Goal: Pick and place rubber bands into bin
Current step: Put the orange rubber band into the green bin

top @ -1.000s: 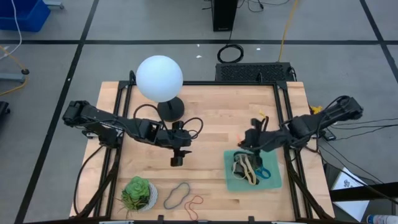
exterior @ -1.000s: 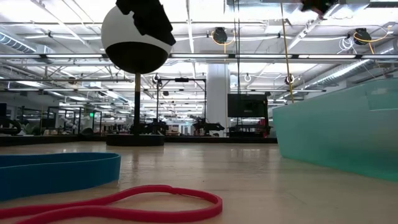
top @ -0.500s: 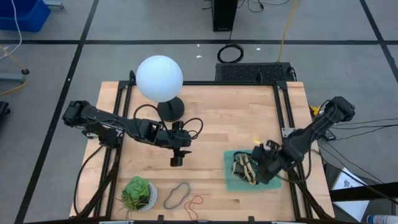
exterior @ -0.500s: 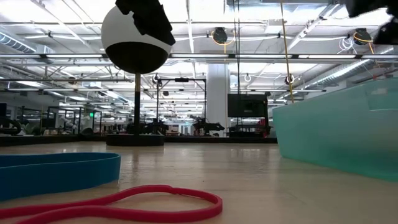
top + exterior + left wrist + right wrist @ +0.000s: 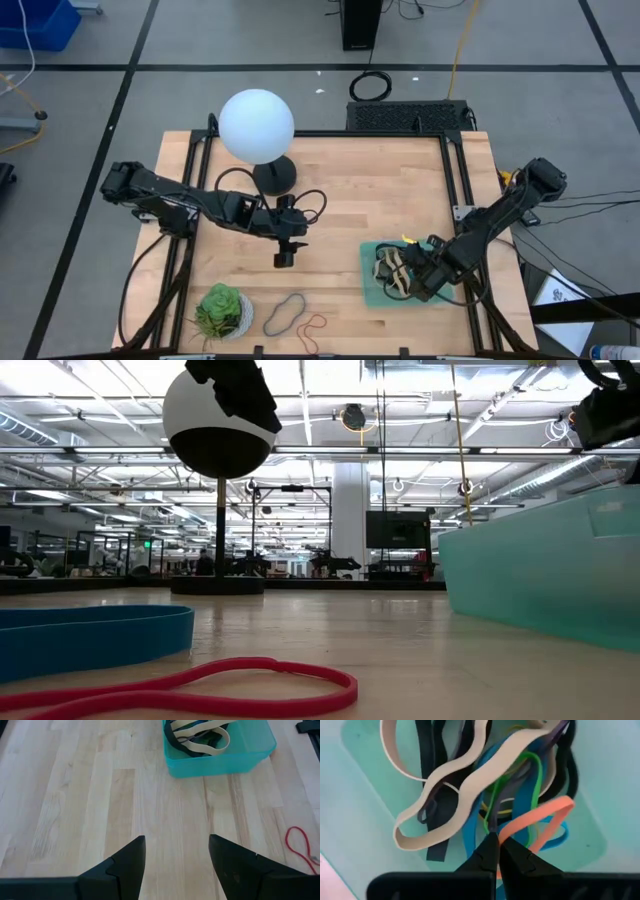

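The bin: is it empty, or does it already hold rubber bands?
Not empty. The bin holds a tangled heap of rubber bands: tan, black, blue, green and orange loops lie crossed inside it.

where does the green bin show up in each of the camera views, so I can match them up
High view: the bin lies at lower right on the table, under the right gripper.
Low view: its wall fills the right side.
Left wrist view: at the top, right of centre.
Right wrist view: its floor fills the picture.
Shared landmark: the tan rubber band inside it, absent only from the low view.
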{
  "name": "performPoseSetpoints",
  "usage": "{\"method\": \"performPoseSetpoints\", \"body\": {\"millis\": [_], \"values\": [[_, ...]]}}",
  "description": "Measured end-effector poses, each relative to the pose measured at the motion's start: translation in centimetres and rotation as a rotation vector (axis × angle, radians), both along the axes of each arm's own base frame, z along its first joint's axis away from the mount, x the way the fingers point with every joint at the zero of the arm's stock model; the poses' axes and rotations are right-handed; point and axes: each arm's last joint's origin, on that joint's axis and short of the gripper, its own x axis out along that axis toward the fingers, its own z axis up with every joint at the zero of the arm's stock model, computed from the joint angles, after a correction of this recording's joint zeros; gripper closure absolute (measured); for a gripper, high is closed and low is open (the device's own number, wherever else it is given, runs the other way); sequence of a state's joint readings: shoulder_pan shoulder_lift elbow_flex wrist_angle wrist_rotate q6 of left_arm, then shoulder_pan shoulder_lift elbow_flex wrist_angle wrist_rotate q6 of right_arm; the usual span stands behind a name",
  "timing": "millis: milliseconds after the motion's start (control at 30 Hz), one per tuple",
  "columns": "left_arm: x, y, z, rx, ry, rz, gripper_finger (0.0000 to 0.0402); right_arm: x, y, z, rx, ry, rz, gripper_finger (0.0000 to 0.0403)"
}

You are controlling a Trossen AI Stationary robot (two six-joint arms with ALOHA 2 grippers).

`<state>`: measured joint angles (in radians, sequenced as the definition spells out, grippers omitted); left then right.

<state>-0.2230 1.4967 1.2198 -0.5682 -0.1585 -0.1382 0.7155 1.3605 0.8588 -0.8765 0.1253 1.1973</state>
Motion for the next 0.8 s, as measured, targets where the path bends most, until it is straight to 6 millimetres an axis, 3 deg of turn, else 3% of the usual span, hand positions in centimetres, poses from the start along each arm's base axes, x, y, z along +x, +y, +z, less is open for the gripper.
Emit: {"method": "performPoseSetpoints", "body": {"millis": [200,500,800], "values": [[0.0,0.0,0.0,-0.001,0.000,0.001,0.0176,-0.4,-0.3,-1.2,0.006,0.010,0.003,0.0402],[0.0,0.0,0.0,-0.001,0.000,0.001,0.0176,-0.5,-0.2,-1.4,0.039,0.030,0.014,0.0379],[0.0,0.0,0.0,-0.001,0.000,0.000,0.0176,-0.5,-0.3,-1.2,0.041,0.027,0.019,0.0288]]}}
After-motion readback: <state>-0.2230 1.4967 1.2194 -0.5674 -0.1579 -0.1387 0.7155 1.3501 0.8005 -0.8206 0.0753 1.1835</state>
